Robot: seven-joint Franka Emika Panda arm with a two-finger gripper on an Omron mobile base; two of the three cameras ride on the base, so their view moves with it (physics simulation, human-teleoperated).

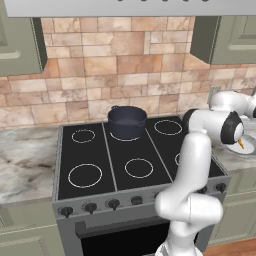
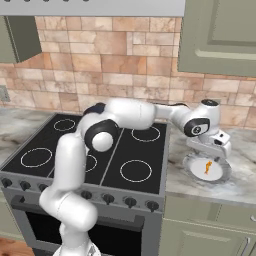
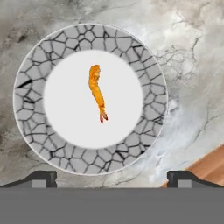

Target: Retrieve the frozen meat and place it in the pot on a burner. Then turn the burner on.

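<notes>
Retrieval step: gripper [image 3: 112, 177] above plate [image 3: 30, 74], jaws apart, empty; next, descent onto orange meat [image 3: 97, 92], then transfer to pot [image 1: 127, 121]

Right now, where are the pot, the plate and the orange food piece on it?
pot [image 1: 127, 121]: left base view, front of its dark wall.
plate [image 3: 87, 38]: hand view, cracked grey rim at top.
orange food piece [image 3: 96, 91]: hand view, middle of its body.

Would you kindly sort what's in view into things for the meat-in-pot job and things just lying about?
For the job:
- pot
- burner under it
- orange meat piece
- plate holding it
- gripper, open above the plate
- stove knobs

Lying about:
- wall outlet
</notes>
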